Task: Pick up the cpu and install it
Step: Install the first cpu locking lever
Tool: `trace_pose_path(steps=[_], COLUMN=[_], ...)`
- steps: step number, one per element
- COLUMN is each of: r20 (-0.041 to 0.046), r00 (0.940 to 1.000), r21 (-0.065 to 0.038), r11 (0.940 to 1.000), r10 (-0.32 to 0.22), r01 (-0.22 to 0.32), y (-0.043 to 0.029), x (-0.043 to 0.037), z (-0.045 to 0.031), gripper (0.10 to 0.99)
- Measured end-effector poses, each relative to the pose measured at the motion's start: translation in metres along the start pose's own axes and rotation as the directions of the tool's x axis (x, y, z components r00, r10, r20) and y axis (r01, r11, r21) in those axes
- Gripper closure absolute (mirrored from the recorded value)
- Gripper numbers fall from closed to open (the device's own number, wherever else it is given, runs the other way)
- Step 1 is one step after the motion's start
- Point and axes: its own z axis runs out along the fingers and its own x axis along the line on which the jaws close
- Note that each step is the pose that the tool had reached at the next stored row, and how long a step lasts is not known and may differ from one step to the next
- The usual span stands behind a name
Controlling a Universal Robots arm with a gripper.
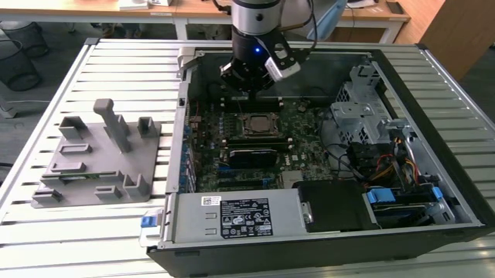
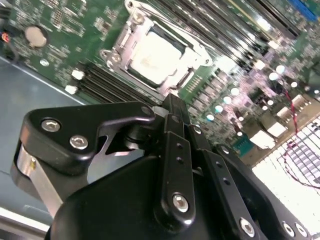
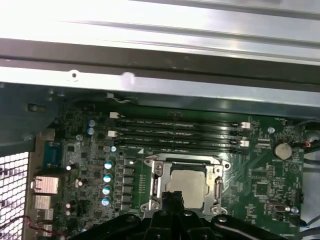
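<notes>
The cpu (image 1: pixel 253 125) is a silver square lying flat inside the metal socket frame (image 1: pixel 238 118) on the green motherboard of the open computer case. Both wrist views show its pale shiny top, cpu (image 2: pixel 152 55) and cpu (image 3: pixel 189 184), with the frame (image 3: pixel 156 176) around it. My gripper (image 1: pixel 246 88) hangs above the board, a little toward the case's far wall from the socket. Its black fingers meet at the tip, so the gripper (image 2: pixel 173 102) is shut with nothing in it. In the first wrist view the gripper (image 3: pixel 173 198) tip overlaps the cpu's near edge.
Black memory slots (image 3: pixel 175 132) run beside the socket. A grey fixture block (image 1: pixel 101 156) stands on the slatted table at the exterior view's left. Inside the case are a power supply (image 1: pixel 240 217), a metal drive cage (image 1: pixel 363 110) and loose cables (image 1: pixel 386 165).
</notes>
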Motion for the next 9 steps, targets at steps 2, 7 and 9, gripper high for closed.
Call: trace_pose_path(steps=[2, 7, 9], r20=[0.0000, 0.0000, 0.0002], r00=[1.0000, 1.0000, 1.0000], r21=[0.000, 0.000, 0.000], r11=[1.0000, 1.0000, 1.0000], r10=[0.000, 0.000, 0.000], r01=[0.000, 0.000, 0.000], y=[0.0003, 0.0011, 0.0013], x=[0.0057, 0.0181, 0.0214], z=[0.0002, 0.0010, 0.0014], gripper=[0.980, 0.980, 0.980])
